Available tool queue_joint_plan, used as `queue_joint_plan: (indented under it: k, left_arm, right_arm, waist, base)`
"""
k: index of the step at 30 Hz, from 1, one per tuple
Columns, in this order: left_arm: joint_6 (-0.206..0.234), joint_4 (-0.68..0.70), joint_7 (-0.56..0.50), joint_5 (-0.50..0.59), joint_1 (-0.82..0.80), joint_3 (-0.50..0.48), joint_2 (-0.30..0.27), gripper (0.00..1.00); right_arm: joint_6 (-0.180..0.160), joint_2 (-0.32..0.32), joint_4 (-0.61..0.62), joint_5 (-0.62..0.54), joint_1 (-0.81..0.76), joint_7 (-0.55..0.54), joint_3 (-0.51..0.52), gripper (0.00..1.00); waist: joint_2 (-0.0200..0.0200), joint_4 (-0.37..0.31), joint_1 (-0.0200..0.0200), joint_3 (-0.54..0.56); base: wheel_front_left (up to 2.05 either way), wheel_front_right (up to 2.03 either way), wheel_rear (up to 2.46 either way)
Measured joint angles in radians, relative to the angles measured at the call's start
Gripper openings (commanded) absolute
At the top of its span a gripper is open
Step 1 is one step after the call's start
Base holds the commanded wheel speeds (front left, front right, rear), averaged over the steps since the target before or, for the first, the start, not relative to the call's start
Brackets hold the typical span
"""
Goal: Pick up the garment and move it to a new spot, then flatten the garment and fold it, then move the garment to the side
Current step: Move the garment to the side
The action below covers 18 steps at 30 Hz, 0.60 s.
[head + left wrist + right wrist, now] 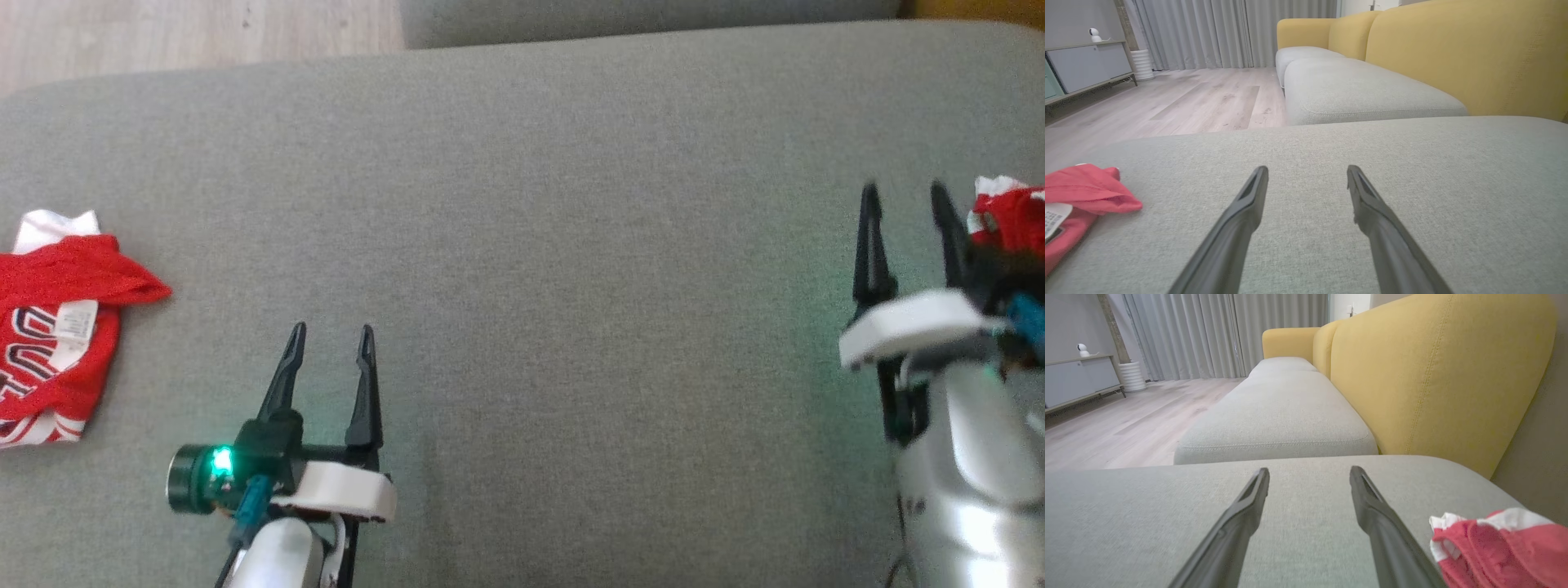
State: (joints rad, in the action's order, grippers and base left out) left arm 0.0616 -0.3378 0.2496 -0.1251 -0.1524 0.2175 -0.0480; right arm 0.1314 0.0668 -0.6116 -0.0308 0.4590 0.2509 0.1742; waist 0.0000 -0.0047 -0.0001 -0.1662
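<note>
A red garment [57, 327] with white trim, printed letters and a white label lies crumpled at the left edge of the grey seat cushion [571, 245]; it also appears as the red garment [1086, 192] in the left wrist view. My left gripper [332, 331] hovers open and empty to its right, apart from it, its fingers [1249, 204] spread over bare cushion. A second red and white garment [1008, 216] lies bunched at the far right. My right gripper [904, 192] stands open just left of that bundle [1498, 543], holding nothing.
The yellow sofa backrest [1433, 375] rises beyond the cushion, and another grey seat cushion [1363, 90] continues the sofa. The wooden floor [1188, 98] drops off past the cushion's left edge. A grey cabinet [1086, 65] and curtains stand far off.
</note>
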Motion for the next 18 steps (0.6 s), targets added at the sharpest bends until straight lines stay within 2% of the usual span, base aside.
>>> queue_joint_plan:
  k: [5,8,18]
  left_arm:
    - [0.000,-0.006,0.000,0.000,0.039,-0.028,0.000,1.00]
    - [0.000,-0.014,0.000,0.000,0.055,-0.037,0.000,1.00]
    - [-0.009,-0.042,0.000,-0.001,0.125,-0.070,0.000,1.00]
  right_arm:
    - [0.000,-0.009,0.048,0.037,-0.120,0.000,-0.024,1.00]
    - [0.000,-0.012,0.052,0.086,-0.161,0.000,-0.052,1.00]
    - [0.000,-0.016,0.031,0.144,-0.264,0.000,-0.124,1.00]
  waist:
    - [0.0000,0.010,0.0000,0.036]
    - [0.0000,0.013,0.0000,0.059]
    - [0.0000,0.023,-0.0001,0.151]
  base:
    - [0.00,0.00,0.00]
    - [0.00,0.00,0.00]
    - [0.00,0.00,0.00]
